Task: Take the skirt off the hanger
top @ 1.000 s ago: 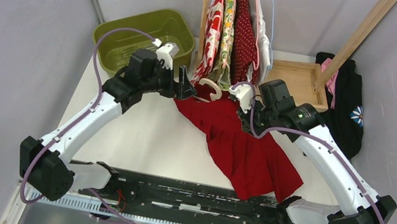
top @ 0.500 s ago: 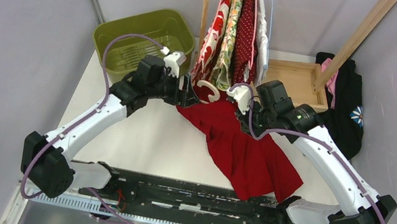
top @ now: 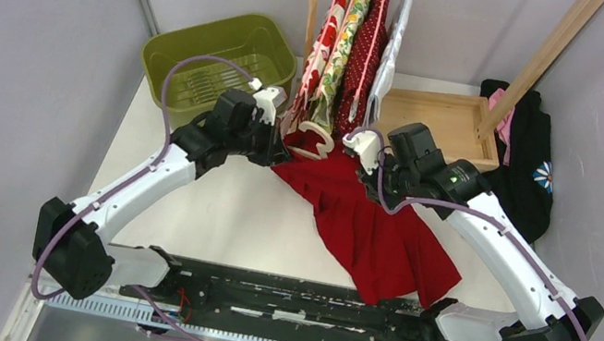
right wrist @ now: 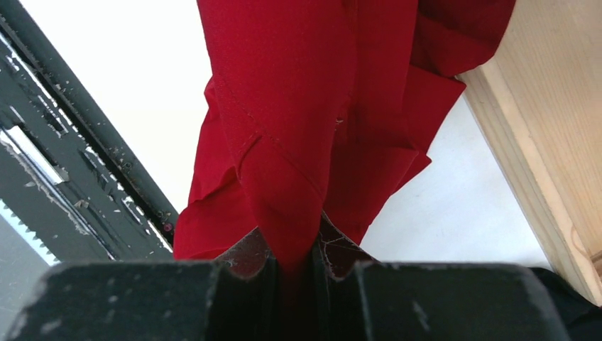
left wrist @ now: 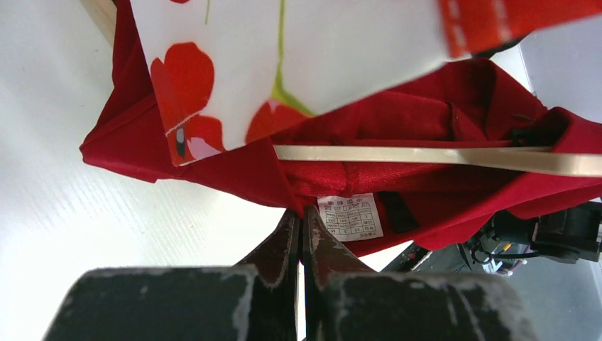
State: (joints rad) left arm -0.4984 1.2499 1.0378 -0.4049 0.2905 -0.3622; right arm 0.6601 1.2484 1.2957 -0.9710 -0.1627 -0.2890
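A red skirt (top: 377,231) lies spread on the white table, its waist still on a cream hanger (top: 315,138). My left gripper (top: 279,150) is at the skirt's left waist edge. In the left wrist view the left gripper (left wrist: 302,213) is shut, its tips pinching the red waistband (left wrist: 312,186) beside a white care label (left wrist: 350,217), just below the hanger's bar (left wrist: 426,154). My right gripper (top: 369,179) is at the right side of the waist. In the right wrist view the right gripper (right wrist: 292,261) is shut on a fold of the skirt (right wrist: 298,106).
Several garments (top: 348,47) hang from a rail right behind the hanger, and a flowered one (left wrist: 284,57) hangs over the left gripper. A green basket (top: 216,52) stands at the back left, a wooden tray (top: 438,120) and a black garment (top: 529,164) at the back right.
My left gripper has moved down to the skirt's waist and shut on it. The hanging garments have swung and now hang narrower. The right arm has barely moved.
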